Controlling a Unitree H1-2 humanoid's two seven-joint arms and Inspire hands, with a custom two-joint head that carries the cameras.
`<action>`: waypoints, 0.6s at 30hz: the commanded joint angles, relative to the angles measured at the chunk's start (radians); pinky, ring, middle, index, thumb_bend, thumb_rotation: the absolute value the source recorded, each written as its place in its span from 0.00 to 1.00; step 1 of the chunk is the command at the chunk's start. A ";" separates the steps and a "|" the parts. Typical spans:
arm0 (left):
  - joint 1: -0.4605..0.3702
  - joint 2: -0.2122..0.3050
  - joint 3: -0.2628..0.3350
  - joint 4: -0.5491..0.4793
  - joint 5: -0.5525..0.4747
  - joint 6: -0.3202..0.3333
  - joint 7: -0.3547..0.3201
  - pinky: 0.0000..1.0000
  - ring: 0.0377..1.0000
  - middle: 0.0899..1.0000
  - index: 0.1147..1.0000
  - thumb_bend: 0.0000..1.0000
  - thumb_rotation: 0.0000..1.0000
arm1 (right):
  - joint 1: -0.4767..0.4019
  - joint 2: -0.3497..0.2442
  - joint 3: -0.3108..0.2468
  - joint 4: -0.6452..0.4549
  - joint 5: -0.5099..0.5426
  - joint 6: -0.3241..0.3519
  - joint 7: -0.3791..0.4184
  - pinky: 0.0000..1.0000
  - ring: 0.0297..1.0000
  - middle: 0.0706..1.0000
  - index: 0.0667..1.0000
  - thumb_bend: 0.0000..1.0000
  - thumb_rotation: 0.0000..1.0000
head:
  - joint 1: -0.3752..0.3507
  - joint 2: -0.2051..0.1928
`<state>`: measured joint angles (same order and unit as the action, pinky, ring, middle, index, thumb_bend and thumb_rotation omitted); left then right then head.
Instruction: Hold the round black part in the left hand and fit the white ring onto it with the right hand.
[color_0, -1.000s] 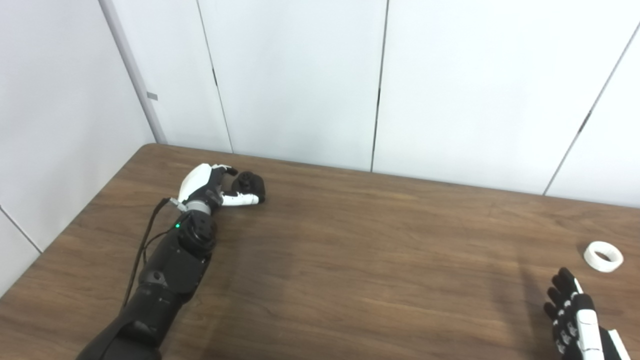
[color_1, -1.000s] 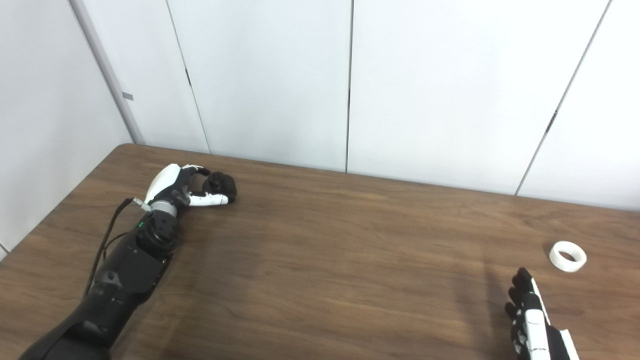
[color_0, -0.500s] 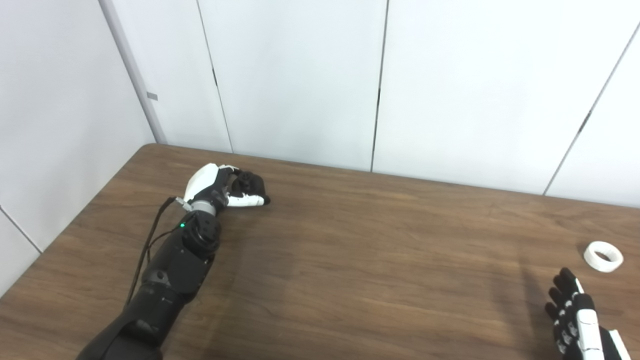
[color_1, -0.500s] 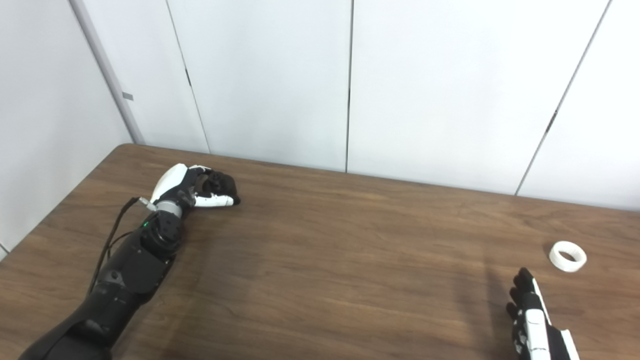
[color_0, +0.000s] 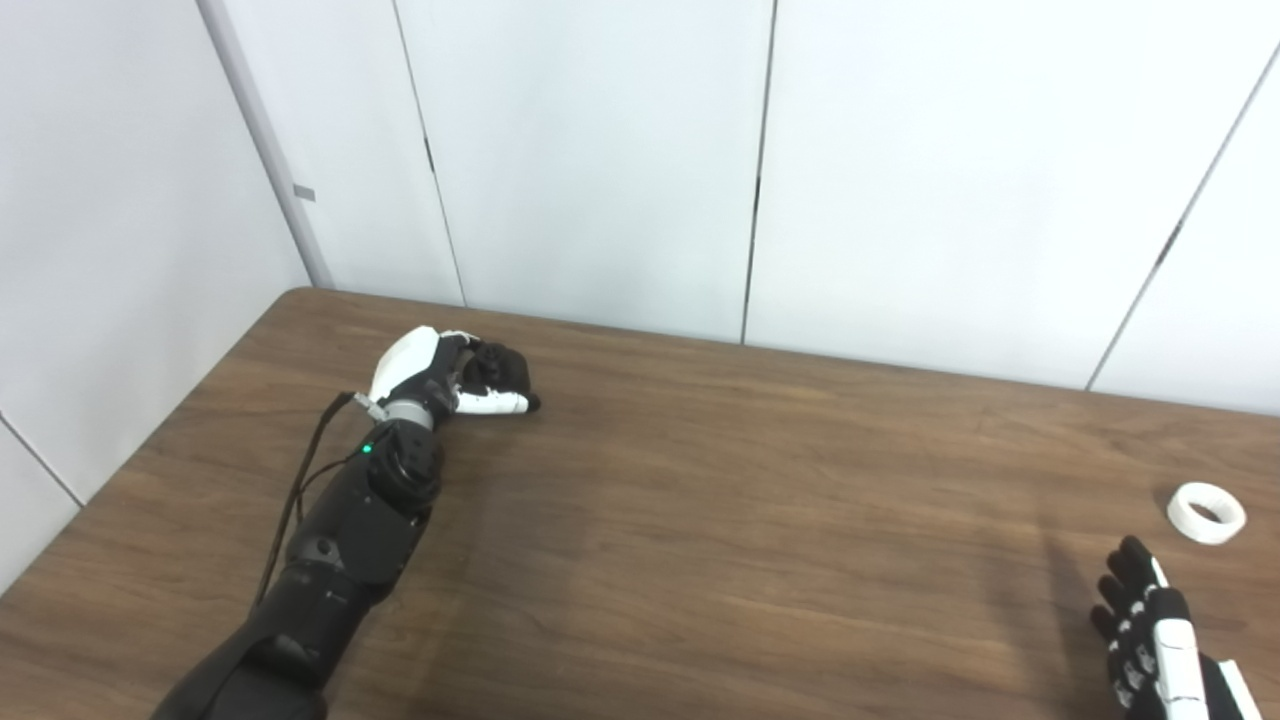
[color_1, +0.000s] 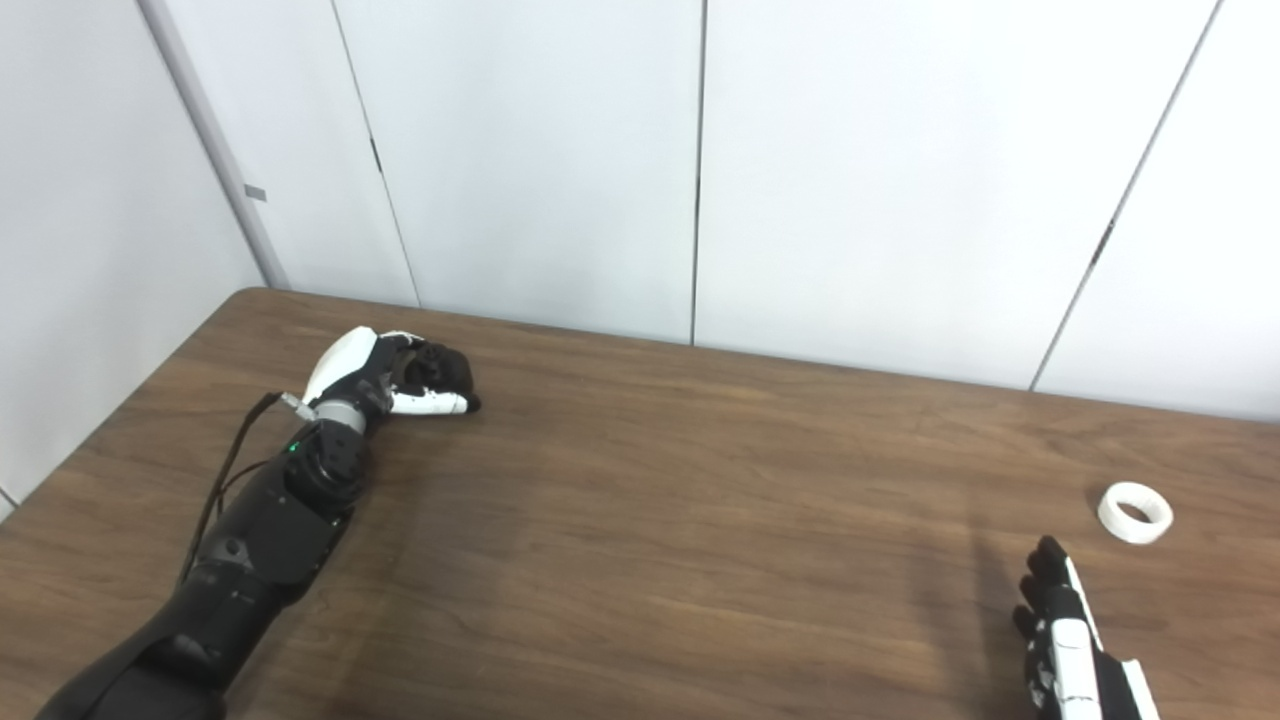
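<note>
Right now your left hand (color_0: 440, 368) lies near the far left corner of the table (color_0: 700, 520), its fingers curled around the round black part (color_0: 497, 368) and its white thumb stretched along the near side of it. You can see the part poking out between the fingers and the thumb, resting low at the tabletop; whether it is lifted clear of the wood you cannot tell from either eye view. Your left arm (color_0: 340, 530) runs back from that hand toward the near left edge of the table, with a small green light showing at the wrist and a thin cable looping along its outer side.

Your right hand (color_0: 1150, 630) is at the near right corner of the table, only partly inside the picture. It holds nothing, and its black fingertips point away from you toward the far edge, fingers straight and slightly spread. The white ring (color_0: 1207, 512) lies flat on the table close to the right edge, just beyond those fingertips and a little to their right, with bare wood between ring and hand. The ring and the round black part are well apart, almost the whole width of the table between them. White wall panels (color_1: 860, 170) stand behind the far edge of the table.
</note>
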<state>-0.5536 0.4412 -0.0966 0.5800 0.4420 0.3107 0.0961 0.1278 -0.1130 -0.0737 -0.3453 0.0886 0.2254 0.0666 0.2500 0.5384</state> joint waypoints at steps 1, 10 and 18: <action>-0.037 0.030 -0.003 -0.015 0.011 0.009 -0.005 1.00 1.00 0.94 0.75 0.95 0.34 | -0.018 -0.007 -0.009 -0.016 0.010 -0.047 0.003 1.00 1.00 1.00 1.00 0.41 1.00 | 0.001 0.002; -0.037 0.011 0.030 0.012 -0.002 -0.006 0.066 1.00 0.93 0.83 0.50 0.67 0.11 | -0.016 -0.006 -0.017 -0.018 0.022 -0.039 0.003 1.00 1.00 1.00 1.00 0.42 1.00 | 0.002 0.005; -0.026 0.022 0.004 0.014 0.041 -0.014 0.113 0.99 0.85 0.73 0.42 0.52 0.04 | -0.015 -0.016 -0.017 -0.023 0.004 -0.042 0.001 1.00 1.00 1.00 1.00 0.43 1.00 | -0.003 0.009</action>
<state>-0.5534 0.4376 -0.0883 0.5988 0.4656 0.3053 0.1857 0.1279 -0.1201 -0.0838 -0.3452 0.0920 0.2254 0.0665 0.2470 0.5476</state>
